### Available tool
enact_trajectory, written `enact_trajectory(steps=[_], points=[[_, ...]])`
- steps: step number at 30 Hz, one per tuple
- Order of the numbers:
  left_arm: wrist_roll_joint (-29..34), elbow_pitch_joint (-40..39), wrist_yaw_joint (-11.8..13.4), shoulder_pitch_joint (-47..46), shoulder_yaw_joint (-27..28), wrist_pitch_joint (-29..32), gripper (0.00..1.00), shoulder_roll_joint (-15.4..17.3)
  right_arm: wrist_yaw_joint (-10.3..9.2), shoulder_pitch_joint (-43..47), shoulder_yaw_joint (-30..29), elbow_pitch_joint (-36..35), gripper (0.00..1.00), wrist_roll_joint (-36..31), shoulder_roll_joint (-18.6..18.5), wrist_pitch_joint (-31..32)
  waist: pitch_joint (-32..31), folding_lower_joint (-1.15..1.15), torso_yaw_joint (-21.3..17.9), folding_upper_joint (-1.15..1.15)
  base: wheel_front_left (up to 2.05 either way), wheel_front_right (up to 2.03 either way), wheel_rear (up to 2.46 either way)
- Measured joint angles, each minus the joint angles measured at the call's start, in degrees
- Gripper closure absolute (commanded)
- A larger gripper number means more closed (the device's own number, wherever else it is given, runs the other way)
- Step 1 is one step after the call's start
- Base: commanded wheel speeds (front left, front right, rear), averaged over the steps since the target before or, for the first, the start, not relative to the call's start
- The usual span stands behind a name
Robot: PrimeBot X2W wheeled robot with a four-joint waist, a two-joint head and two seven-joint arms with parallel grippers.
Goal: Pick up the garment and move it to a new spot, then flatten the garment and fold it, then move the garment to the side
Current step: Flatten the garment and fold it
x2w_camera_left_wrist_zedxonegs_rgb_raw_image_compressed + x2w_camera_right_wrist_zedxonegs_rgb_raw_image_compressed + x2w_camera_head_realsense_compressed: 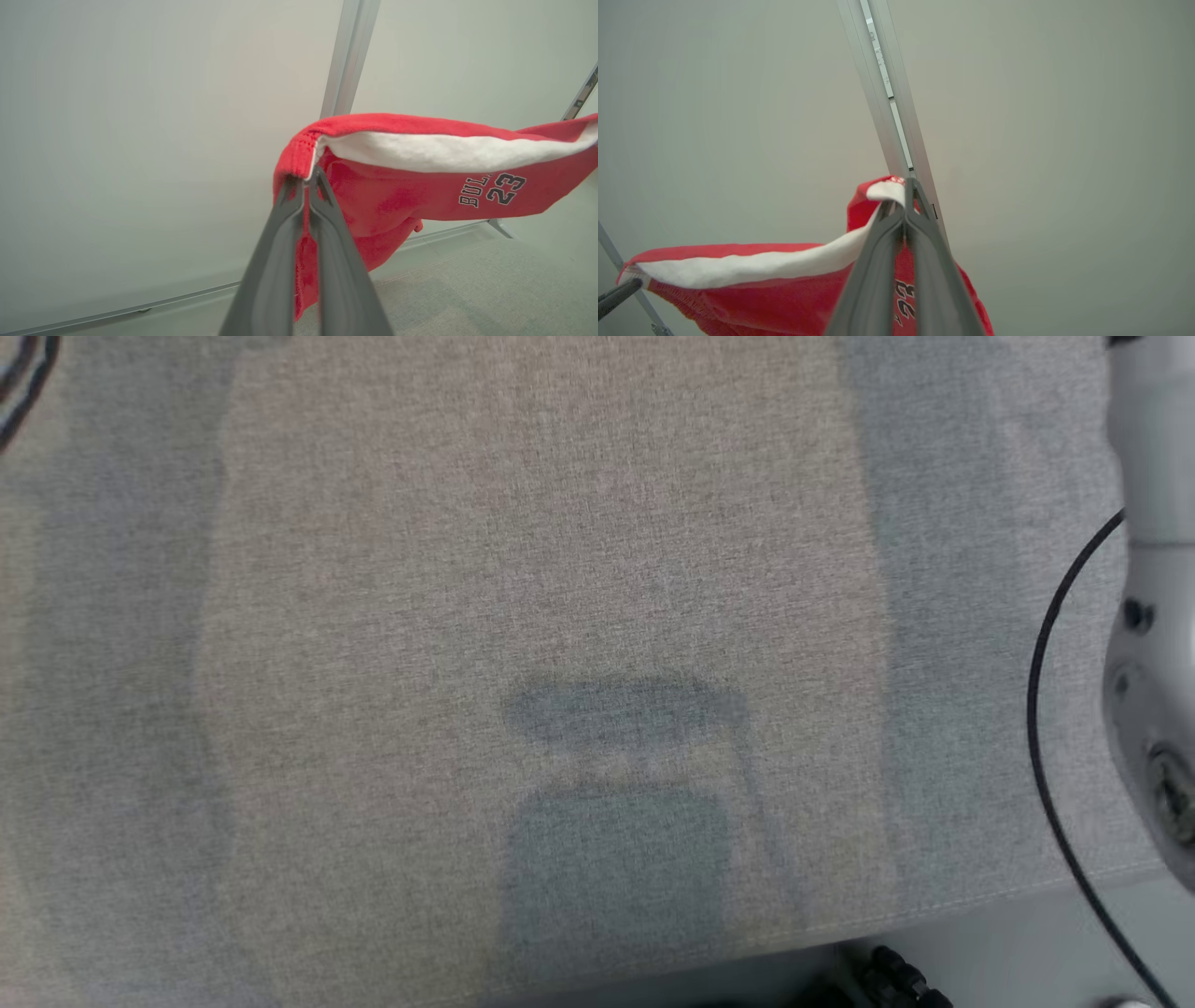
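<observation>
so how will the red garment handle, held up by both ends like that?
Probably floppy: the garment drapes between the two shut jaws and its lower part hangs loose. Likely light, since thin pinches at the white-lined band carry it. Seems fleecy, so it shouldn't slip easily, though it may swing when moved.

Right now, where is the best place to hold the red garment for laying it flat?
The two ends of its white-lined edge, one from each side, as now: left gripper and right gripper pinch the red garment there, so the edge spans between them.
</observation>
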Motion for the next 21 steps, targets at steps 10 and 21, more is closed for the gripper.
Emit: enact_trajectory(steps=[10, 21], points=[[-8.12, -8.08, -0.78, 23.16, -12.59, -7.88, 1.0, 5.33, 0.0, 26.39, 15.44, -8.42, 1.0, 10.68, -8.68, -3.39, -0.46, 0.0, -0.33, 0.0, 0.0, 0.0, 0.0], [-11.07, -21.06, 1.33, 55.51, -22.43, -12.73, 1.0, 12.57, 0.0, 60.59, 18.56, -19.06, 1.0, 15.32, -19.81, -4.13, -10.63, -0.02, 1.16, 0.0, 0.0, 0.0, 0.0]])
